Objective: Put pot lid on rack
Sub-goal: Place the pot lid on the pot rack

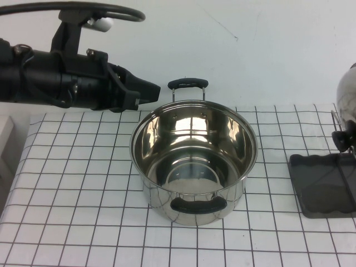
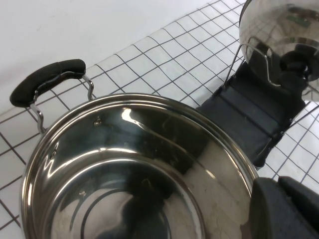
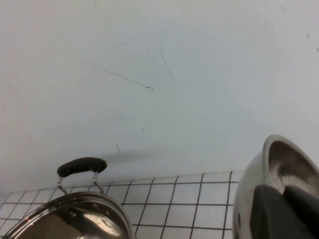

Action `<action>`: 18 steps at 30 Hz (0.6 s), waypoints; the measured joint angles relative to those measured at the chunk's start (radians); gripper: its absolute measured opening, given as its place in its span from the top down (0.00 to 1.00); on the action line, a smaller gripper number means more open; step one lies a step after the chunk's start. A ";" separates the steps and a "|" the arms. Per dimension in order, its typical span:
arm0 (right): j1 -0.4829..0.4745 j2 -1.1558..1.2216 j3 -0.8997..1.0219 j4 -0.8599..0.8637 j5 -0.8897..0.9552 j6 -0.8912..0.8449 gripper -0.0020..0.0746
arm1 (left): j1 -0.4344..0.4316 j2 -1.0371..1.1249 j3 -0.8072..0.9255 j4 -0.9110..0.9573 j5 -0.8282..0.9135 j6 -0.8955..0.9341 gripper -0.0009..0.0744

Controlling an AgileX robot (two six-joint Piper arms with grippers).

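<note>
Steel pot (image 1: 194, 161) sits mid-table on the grid-pattern cloth (image 1: 78, 183), open and empty, one black handle toward the wall, one toward the robot. Left gripper (image 1: 149, 90) hangs over the cloth just left of the pot's far rim, pointing right, fingers pressed together, holding nothing. In the left wrist view only a dark fingertip corner (image 2: 286, 209) shows, low beside the pot rim (image 2: 149, 99).

Pot lid (image 1: 347, 94) is at the far right edge of the high view, mostly cut off; only a shiny curved sliver shows. Left wrist view gives more: pot lid (image 2: 279, 30) stands on edge, leaning in the wire uprights of the rack (image 2: 259, 119), black knob (image 2: 294, 74) facing out over the dark tray. Rack tray (image 1: 325, 183) lies right of the pot, well apart.

Right gripper (image 3: 286, 211) is near the lid (image 3: 259, 184); only dark finger parts show, so cannot tell whether it is spread or closed. It is not made out in the high view.
</note>
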 joint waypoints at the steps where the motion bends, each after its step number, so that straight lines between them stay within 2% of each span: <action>1: 0.000 0.000 0.002 0.007 -0.008 -0.018 0.95 | 0.000 0.000 0.000 0.000 0.000 0.000 0.99; 14: 0.000 -0.002 0.007 0.027 -0.067 -0.068 0.95 | 0.000 0.000 0.000 0.002 0.000 0.000 0.99; 18: 0.000 0.001 0.007 0.031 -0.054 -0.082 0.88 | 0.000 0.000 0.000 0.002 0.000 0.000 0.99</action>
